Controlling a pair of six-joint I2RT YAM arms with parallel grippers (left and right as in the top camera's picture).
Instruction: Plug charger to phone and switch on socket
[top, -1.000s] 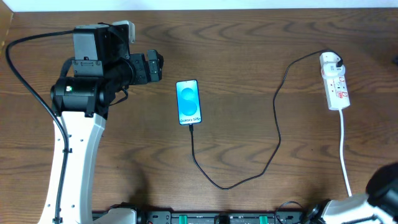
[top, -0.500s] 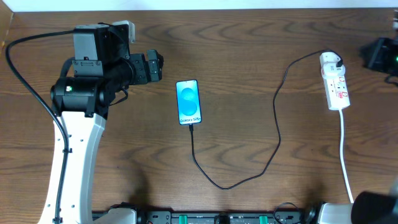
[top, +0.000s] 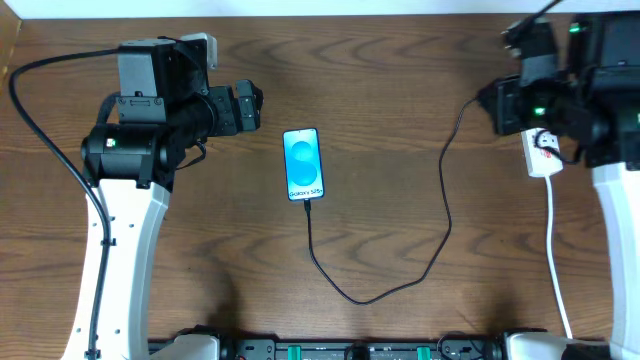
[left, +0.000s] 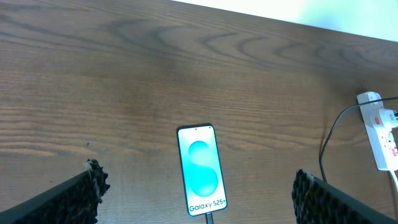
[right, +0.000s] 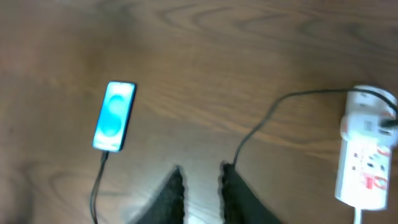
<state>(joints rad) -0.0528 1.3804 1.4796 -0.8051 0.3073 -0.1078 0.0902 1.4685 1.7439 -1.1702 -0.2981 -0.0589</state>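
**Item 1. Left end effector** (top: 247, 108). One. It hovers over the left part of the tabletop (top: 400, 60), well apart from every task thing. It is released: its fingers (left: 90, 186) stand wide apart in the left wrist view and grasp nothing.

**Item 2. Phone** (top: 303, 163). One. It lies flat near the middle of the tabletop, with the screen lit blue and facing up.

**Item 3. Charger** (top: 447, 190). One thin black cable. Its small connector meets the phone's lower edge and appears seated there. The cable loops toward the near edge, then climbs right to the socket's far end.

**Item 4. Right end effector** (right: 201, 177). One. It is held above the tabletop just left of the socket. Its fingers (right: 173, 190) stand close together with a narrow slit between them and grasp nothing. The wrist view is blurred, but it is not fully clenched.

**Item 5. Socket** (right: 367, 149). One white strip at the right of the tabletop, partly under the right arm in the overhead view. It carries red switch marks, too blurred to count. One thicker white cord (top: 553, 250) runs from it to the near edge.

**Step in hand.** The phone end looks done, so switching on the socket appears to remain, and that falls to the right arm.

**Next move calls for.** A fingertip should be lined up over the switch beside the plug and pressed straight down. The press should be gentle, since the light strip may slide or tip.
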